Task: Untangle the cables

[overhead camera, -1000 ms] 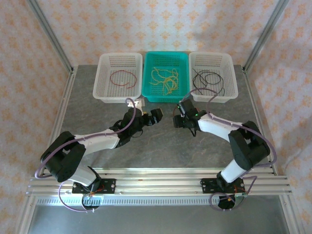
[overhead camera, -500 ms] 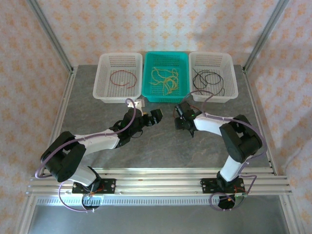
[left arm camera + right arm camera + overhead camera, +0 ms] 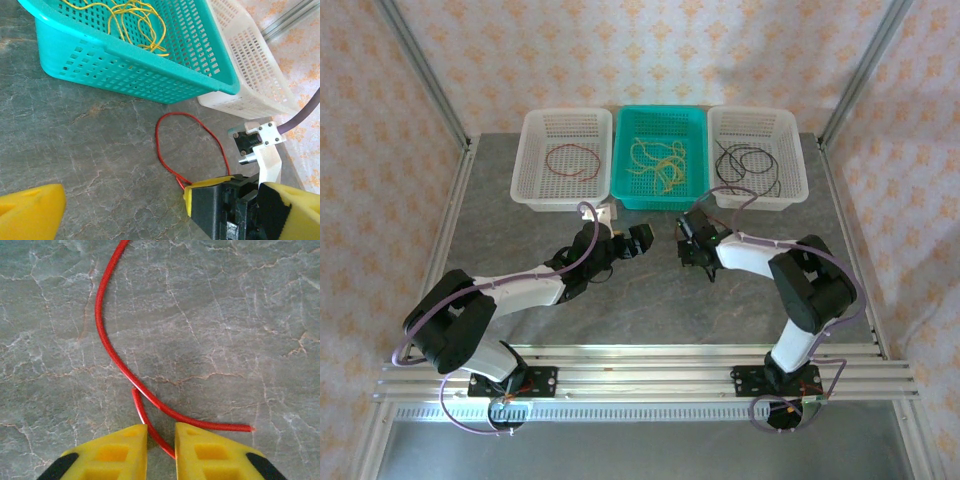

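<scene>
Grey marbled table (image 3: 650,300) sits under both grippers. Just past the left gripper (image 3: 642,237) and right gripper (image 3: 687,238) there's a teal basket (image 3: 660,201). The left white basket (image 3: 555,203) is beyond the left one, the right white basket (image 3: 760,203) beyond the right one. Orange-patterned wallpaper (image 3: 620,50) stands further back.

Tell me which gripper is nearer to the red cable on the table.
Right. The right gripper has its fingertips either side of the red cable; the left gripper hangs open, off to one side of it.
</scene>
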Robot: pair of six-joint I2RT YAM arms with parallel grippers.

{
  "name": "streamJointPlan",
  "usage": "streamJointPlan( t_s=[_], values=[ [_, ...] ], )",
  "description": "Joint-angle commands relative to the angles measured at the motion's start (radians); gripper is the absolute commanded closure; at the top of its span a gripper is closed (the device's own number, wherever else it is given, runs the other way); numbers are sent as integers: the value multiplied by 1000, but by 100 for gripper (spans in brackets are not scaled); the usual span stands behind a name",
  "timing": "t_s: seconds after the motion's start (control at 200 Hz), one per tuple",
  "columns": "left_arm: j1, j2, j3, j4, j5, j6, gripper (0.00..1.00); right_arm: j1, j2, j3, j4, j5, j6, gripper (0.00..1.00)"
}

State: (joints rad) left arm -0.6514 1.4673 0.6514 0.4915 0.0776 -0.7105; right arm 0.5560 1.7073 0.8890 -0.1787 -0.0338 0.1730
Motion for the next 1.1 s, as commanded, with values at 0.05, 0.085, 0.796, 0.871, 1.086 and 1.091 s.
streamJointPlan(
  t_s=[0.05, 0.085, 0.796, 0.871, 1.086, 1.091],
  values=[
    [18, -22, 6, 21, 16, -13, 1, -7, -37, -45, -15, 43, 26, 92],
    [20, -22, 5, 21, 17, -14, 1, -7, -44, -48, -13, 42, 32, 94],
    [36, -21, 5, 36, 96, 8, 2, -7, -304, -19, -58, -3, 242, 100],
    [28, -23, 10, 25, 107, 37, 2, -8, -276, -7, -114, 68, 263, 99],
    [-45, 4, 55, -39, 77, 118, 2, -60, -242, -52, -75, 58, 360, 87],
    [-47, 5, 56, -39, 76, 118, 2, -63, -241, -53, -73, 55, 363, 87]
  ],
)
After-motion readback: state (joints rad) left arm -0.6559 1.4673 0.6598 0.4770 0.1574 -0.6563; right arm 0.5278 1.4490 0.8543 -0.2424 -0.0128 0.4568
